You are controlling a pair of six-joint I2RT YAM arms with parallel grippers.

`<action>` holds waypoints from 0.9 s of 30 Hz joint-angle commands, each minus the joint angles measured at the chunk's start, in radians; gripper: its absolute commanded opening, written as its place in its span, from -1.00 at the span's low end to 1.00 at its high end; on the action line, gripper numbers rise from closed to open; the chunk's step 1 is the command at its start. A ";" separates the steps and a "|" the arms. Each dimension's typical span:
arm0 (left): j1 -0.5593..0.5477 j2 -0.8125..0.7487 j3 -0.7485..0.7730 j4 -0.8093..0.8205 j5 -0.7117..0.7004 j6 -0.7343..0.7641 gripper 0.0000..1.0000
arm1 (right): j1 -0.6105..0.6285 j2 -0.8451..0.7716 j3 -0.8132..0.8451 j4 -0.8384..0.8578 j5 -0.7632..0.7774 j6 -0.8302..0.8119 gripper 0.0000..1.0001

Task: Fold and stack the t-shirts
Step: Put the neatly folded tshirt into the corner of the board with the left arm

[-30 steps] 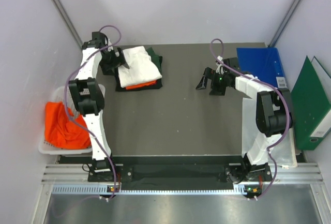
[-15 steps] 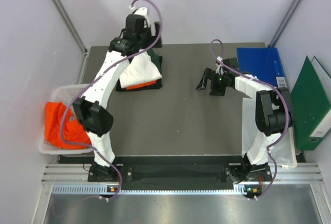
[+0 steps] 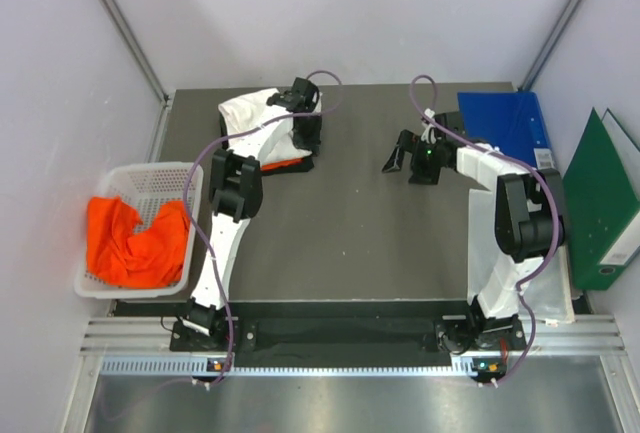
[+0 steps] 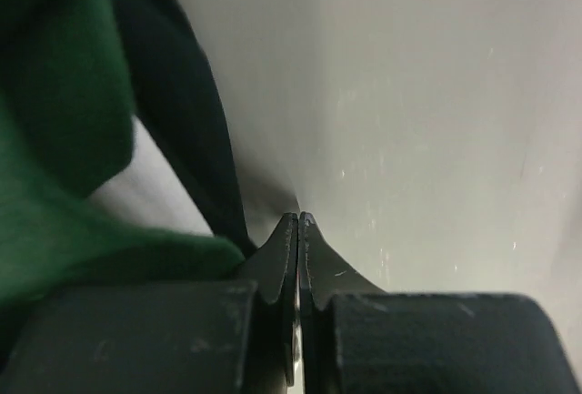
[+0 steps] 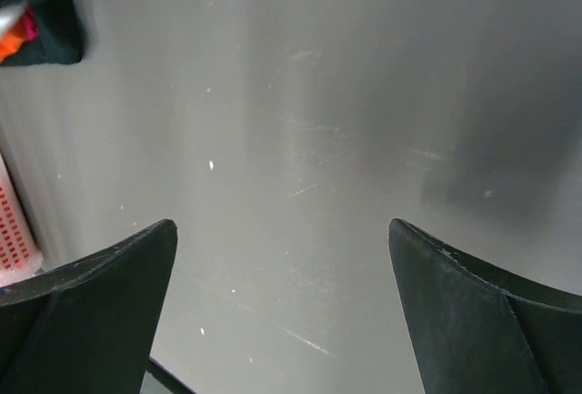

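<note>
Folding is judged partly done: folded t-shirts (image 3: 262, 131) are stacked at the far left of the table (image 3: 350, 233), orange shirts (image 3: 135, 248) are left in the basket (image 3: 150, 181), left gripper (image 4: 298, 219) is shut empty beside the stack, right gripper (image 5: 280, 227) is spread wide.

Table (image 3: 340, 233) – dark grey top, bare through centre. Shirt stack (image 3: 245, 113) at 11 o'clock, near far edge: white on top, orange edge showing beneath, dark green under that. Blue folder (image 3: 505, 118) flat at 1 o'clock, in far right corner. White sheet (image 3: 562, 293) at 4 o'clock along right edge. Basket (image 3: 150, 168) at 9 o'clock, at left edge – whether fully on table, unclear.
</note>
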 commanded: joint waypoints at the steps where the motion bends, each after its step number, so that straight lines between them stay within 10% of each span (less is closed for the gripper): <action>1: 0.002 -0.076 0.028 -0.021 0.024 0.013 -1.00 | -0.024 -0.045 0.033 0.031 0.012 0.004 0.99; 27: 0.361 -0.102 -0.113 -0.097 -0.144 -0.007 -1.00 | -0.032 -0.013 0.058 0.046 -0.021 0.050 0.99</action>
